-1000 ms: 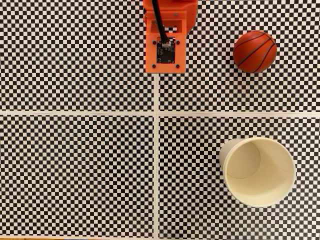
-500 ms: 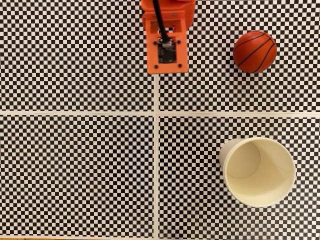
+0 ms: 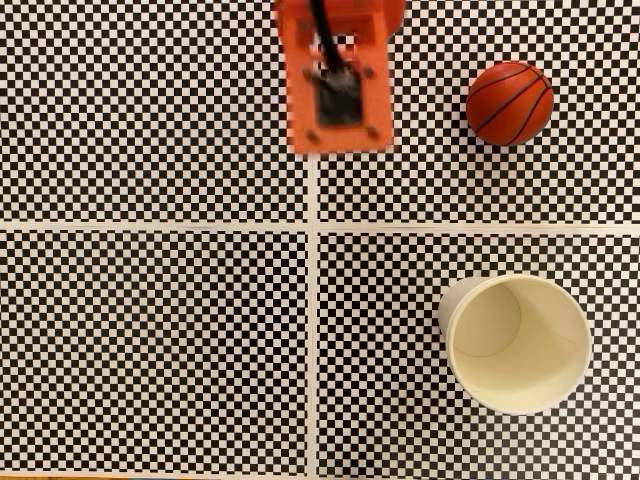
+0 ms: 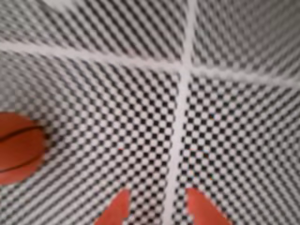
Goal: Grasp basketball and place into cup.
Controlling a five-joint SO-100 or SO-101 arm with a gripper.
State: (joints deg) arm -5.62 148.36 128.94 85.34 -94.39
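In the fixed view the ball sits on the checkered desk near its top right corner, clear of everything else. The cup stands upright toward the lower right, mouth open upward, well apart from the ball. The orange arm reaches in from the top edge, blurred, left of the ball. In the wrist view the claw enters from the bottom edge, its two tips parted with nothing between them, straddling a white line of the desk; the ball lies at the left edge, apart from the tips.
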